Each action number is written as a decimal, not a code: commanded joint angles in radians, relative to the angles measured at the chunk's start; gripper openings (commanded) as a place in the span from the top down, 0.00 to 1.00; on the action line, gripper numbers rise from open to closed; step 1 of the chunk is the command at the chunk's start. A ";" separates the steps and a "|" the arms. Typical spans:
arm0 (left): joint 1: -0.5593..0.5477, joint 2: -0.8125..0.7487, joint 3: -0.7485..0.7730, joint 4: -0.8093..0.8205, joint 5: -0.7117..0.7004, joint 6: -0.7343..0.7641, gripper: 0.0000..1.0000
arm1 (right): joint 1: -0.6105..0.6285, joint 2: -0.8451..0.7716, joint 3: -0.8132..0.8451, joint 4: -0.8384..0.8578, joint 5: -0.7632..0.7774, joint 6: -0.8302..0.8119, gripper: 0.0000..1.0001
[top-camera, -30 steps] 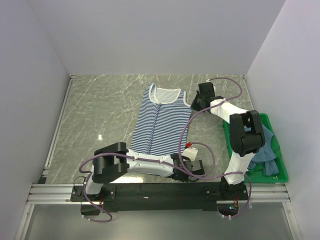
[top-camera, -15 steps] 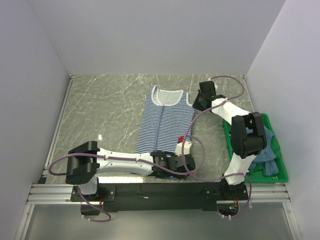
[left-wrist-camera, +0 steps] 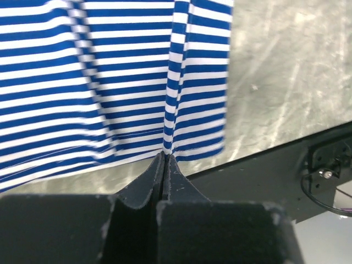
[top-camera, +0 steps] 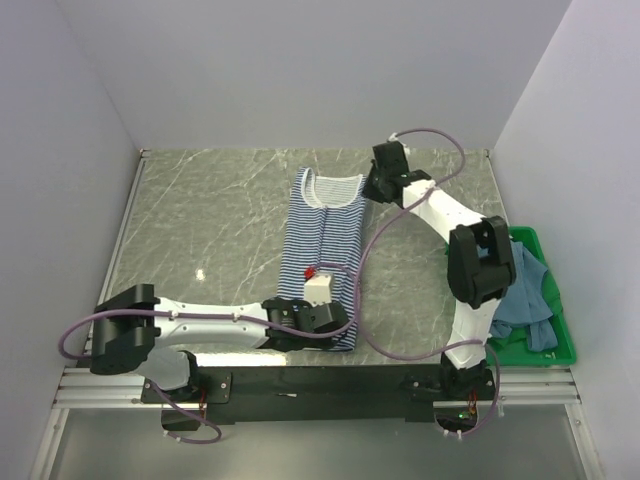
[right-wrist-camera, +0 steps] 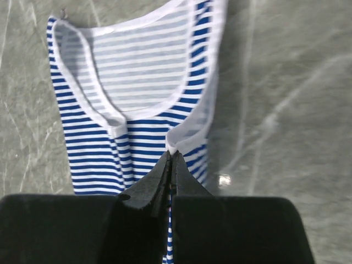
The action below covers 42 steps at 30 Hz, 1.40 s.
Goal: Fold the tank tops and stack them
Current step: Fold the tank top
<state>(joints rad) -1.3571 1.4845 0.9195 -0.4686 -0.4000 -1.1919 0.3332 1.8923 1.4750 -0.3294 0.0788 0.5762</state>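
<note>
**Bright, even, diffuse light**

Soft white light from above; shadows faint. Small glare spots on the glossy grey marbled table top [top-camera: 201,273], also in right wrist view. Left wrist view: navy-and-white striped cloth tank top [left-wrist-camera: 110,82] smeared at its right edge; near black gripper fingers [left-wrist-camera: 146,184] out of focus.

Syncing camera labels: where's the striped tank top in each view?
Top external: striped tank top at centre, lengthwise.
Left wrist: fills upper left, hem pinched in left claw.
Right wrist: upper left to centre, neck trim pinched in right claw.
Shared landmark: grey marbled table around it.
</note>
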 commanded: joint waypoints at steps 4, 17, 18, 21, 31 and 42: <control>0.004 -0.081 -0.070 -0.041 -0.025 -0.084 0.99 | 0.081 0.138 0.201 -0.054 0.053 0.020 1.00; 0.004 -0.145 -0.179 -0.025 0.024 -0.109 0.99 | 0.162 0.294 0.346 -0.108 0.081 0.030 1.00; 0.004 -0.145 -0.180 -0.025 0.024 -0.107 0.99 | 0.162 0.297 0.349 -0.108 0.081 0.031 1.00; 0.003 -0.141 -0.186 -0.022 0.030 -0.107 0.99 | 0.167 0.301 0.347 -0.097 0.079 0.033 1.00; 0.018 -0.167 -0.151 -0.070 0.000 -0.098 0.62 | 0.168 0.245 0.305 -0.010 -0.007 0.013 0.57; 0.335 -0.345 -0.123 -0.196 0.002 -0.045 0.49 | 0.165 -0.024 0.066 0.027 -0.048 0.050 0.55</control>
<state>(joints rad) -1.1500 1.2026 0.7872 -0.6106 -0.4057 -1.2732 0.4995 2.0327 1.6333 -0.3527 0.0433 0.5949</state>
